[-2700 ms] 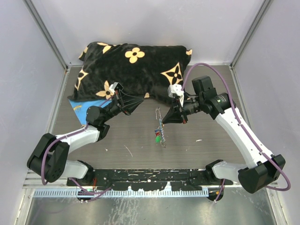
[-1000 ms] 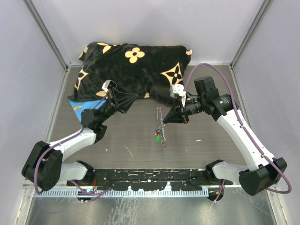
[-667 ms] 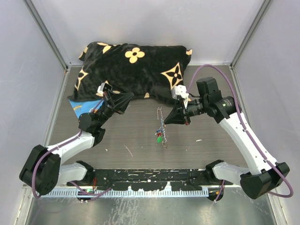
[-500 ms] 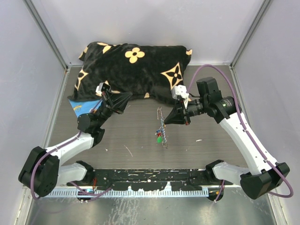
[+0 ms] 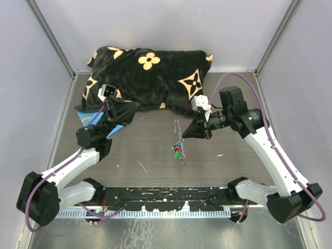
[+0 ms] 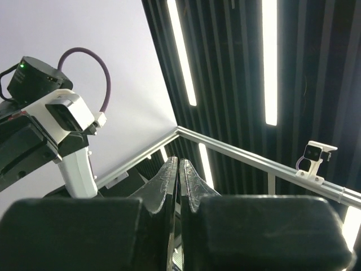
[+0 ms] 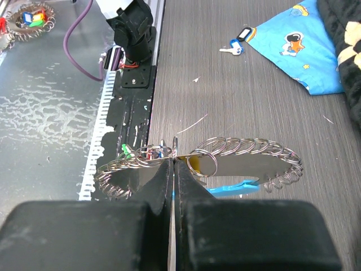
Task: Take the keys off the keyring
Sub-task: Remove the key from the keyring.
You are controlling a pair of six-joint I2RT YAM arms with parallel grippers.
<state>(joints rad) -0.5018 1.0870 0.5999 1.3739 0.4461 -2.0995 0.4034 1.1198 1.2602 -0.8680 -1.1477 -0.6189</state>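
Keyring hanging from right gripper, centre; keys bunched at near end. Right gripper pinched together on keyring. Left gripper closed, empty, raised far-left. Risk: unanchored keyring swings about, or slips from tips.

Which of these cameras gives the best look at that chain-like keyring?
The right wrist view: the keyring lies close, its linked rings and light-blue section clear. The top external view shows only a small thin strand. The left wrist view points upward and misses it.
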